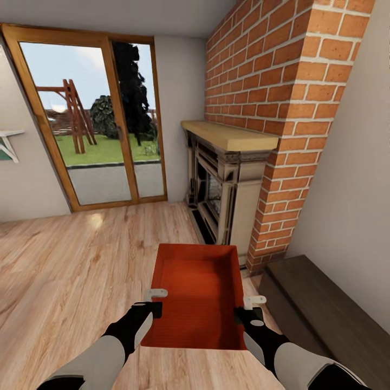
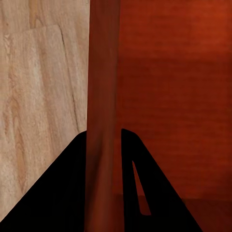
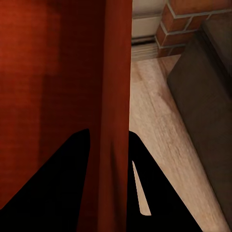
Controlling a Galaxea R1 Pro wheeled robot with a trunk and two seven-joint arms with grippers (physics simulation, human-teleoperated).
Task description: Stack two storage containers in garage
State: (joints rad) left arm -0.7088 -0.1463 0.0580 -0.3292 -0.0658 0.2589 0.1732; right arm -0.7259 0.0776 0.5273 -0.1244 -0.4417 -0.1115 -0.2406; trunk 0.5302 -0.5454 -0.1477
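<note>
Left tool point(image 1: 153, 301) | right tool point(image 1: 248, 307) | both clamped on container point(image 1: 197, 287) walls (arms parallel, forward)

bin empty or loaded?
Empty: the bin's open top shows bare red floor in head view; both end effectors, left and right, clamp its side walls.

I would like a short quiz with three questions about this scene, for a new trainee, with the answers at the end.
1. True or false: the storage container is empty.
2. Which wall does each gripper hold?
A. Both hold the near wall
B. Left gripper on the left wall, right gripper on the right wall
C. Both hold the far wall
3. Fill in: just beyond the container stands the brick ____.

Key:
1. True; only its bare orange-red bottom shows.
2. B; in each wrist view the fingers straddle a thin side wall.
3. fireplace.
</note>
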